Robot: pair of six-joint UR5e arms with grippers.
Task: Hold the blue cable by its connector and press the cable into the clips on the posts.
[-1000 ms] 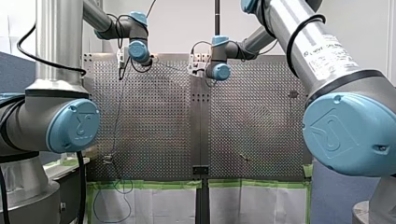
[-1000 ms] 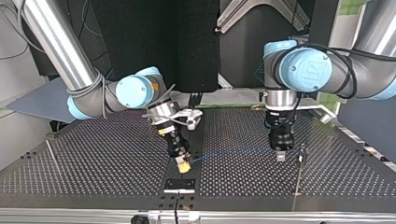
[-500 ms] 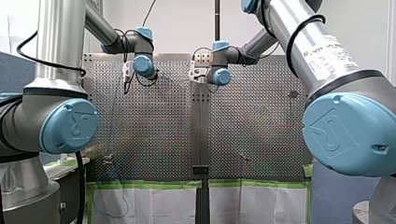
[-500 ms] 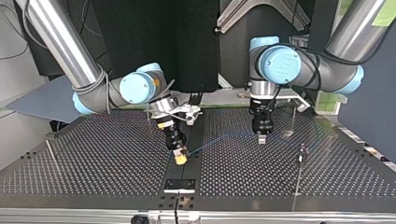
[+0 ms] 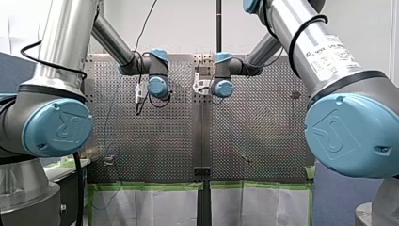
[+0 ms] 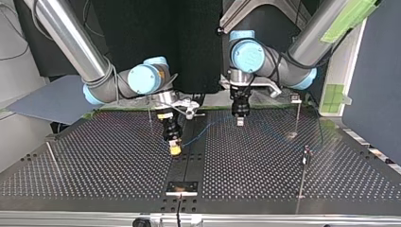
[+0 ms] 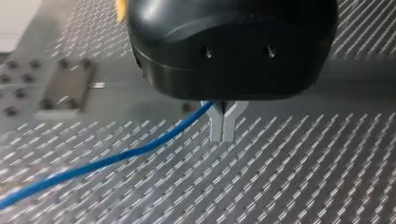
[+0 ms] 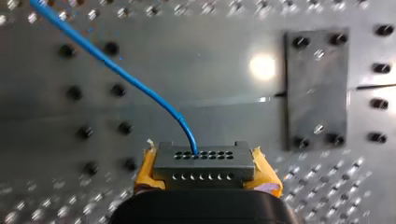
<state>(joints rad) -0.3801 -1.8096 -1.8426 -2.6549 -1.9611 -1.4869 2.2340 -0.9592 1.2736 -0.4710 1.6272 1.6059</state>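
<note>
The blue cable (image 6: 196, 136) sags in a loose arc above the perforated metal table (image 6: 94, 175), strung between two grippers near the top view's middle. It appears to sit in one clip already, so every other pressing looks left to do. Thin upright posts (image 6: 297, 116) stand well apart at that view's right. My right gripper (image 8: 204, 173) clamps its yellow pads (image 8: 145, 170) on the grey, hole-dotted block connector (image 8: 204, 157), from which the smooth round cable rises. My left gripper (image 7: 223, 122) pinches the cable between closed metal fingers (image 7: 215, 127), flared like a Y.
</note>
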